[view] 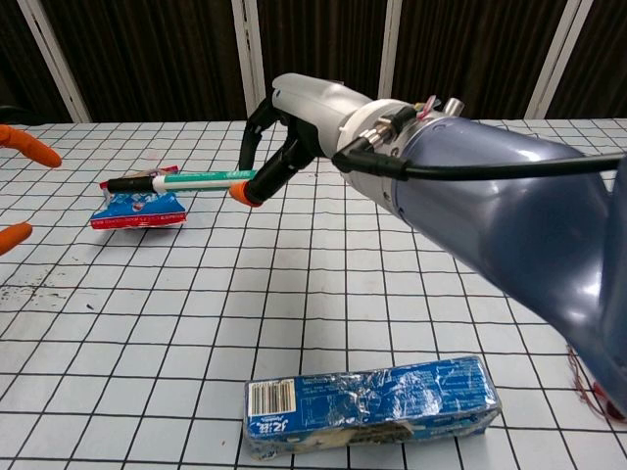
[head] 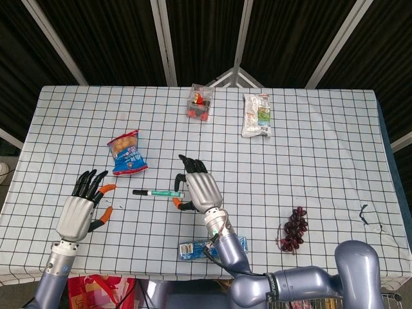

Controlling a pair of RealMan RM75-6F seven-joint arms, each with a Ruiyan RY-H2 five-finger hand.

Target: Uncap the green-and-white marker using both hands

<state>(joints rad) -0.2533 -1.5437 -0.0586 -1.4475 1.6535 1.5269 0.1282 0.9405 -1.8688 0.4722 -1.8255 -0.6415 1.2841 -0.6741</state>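
Observation:
The green-and-white marker [head: 156, 192] has a black cap at its left end and hangs level above the table. My right hand [head: 198, 190] pinches its right end between the thumb and fingers. In the chest view the marker [view: 196, 179] juts leftward from the right hand [view: 294, 122], with its black cap [view: 127, 182] in front of the snack bag. My left hand [head: 80, 209] hovers left of the cap with fingers spread and holds nothing. Only its orange fingertips [view: 24, 147] show at the chest view's left edge.
A blue-and-red snack bag [head: 126, 152] lies behind the marker. A blue foil packet [view: 370, 406] sits near the front edge. Dark grapes [head: 294, 230] lie at the right. A small clear box [head: 199, 102] and a white packet [head: 257, 115] are at the back.

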